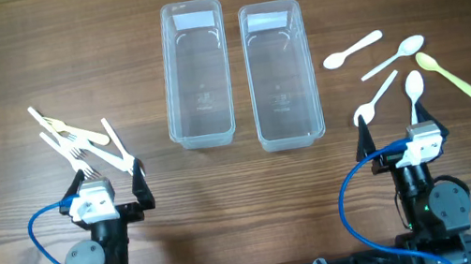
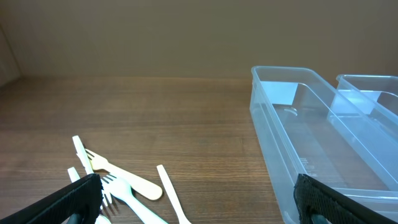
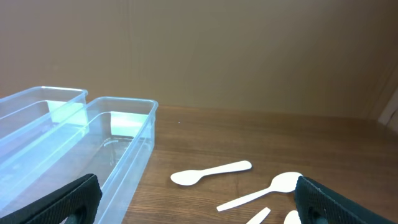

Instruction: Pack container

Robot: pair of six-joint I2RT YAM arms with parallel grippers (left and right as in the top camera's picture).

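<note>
Two clear plastic containers stand side by side at the table's middle: the left one point(image 1: 197, 72) point(image 2: 298, 140) and the right one point(image 1: 281, 73) point(image 3: 118, 149). Both look empty. A pile of white and cream plastic forks point(image 1: 78, 140) point(image 2: 118, 183) lies at the left. Several white spoons point(image 1: 375, 67) point(image 3: 211, 173) and one yellow spoon point(image 1: 446, 75) lie at the right. My left gripper point(image 1: 114, 191) point(image 2: 199, 211) is open and empty, just near of the forks. My right gripper point(image 1: 404, 136) point(image 3: 199, 208) is open and empty, just near of the spoons.
The table is brown wood. Blue cables point(image 1: 38, 230) loop beside each arm base near the front edge. A brown wall stands behind the table in both wrist views.
</note>
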